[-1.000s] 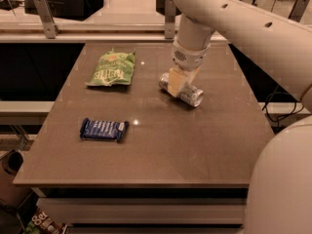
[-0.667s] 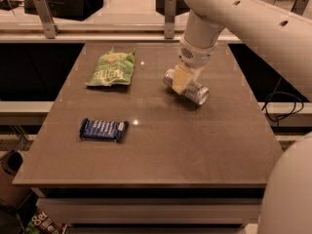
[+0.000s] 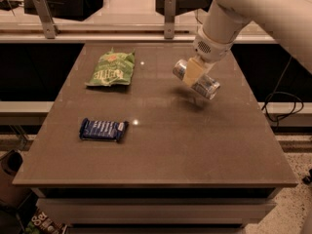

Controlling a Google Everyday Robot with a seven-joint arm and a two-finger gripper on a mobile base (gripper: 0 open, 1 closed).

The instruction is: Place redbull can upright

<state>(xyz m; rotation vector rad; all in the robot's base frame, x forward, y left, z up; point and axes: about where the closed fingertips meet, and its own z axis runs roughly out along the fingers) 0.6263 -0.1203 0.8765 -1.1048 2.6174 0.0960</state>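
Redbull can [image 3: 207, 87] on its side above the table [image 3: 161, 150], mid-body in the tight grip of the pincer [image 3: 193, 75].

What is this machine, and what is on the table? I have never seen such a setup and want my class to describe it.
The white shape at top right is a robot arm. At its end is a gripper, which closes like tongs. One camera looks down on a brown table from above its near edge. The gripper is over the table's far right part, shut on a silver can. The can lies sideways and tilted, seemingly held just off the surface, its shadow below. A green chip bag lies far left, a blue bar nearer, on the left. The job, standing the can upright, is not yet done.
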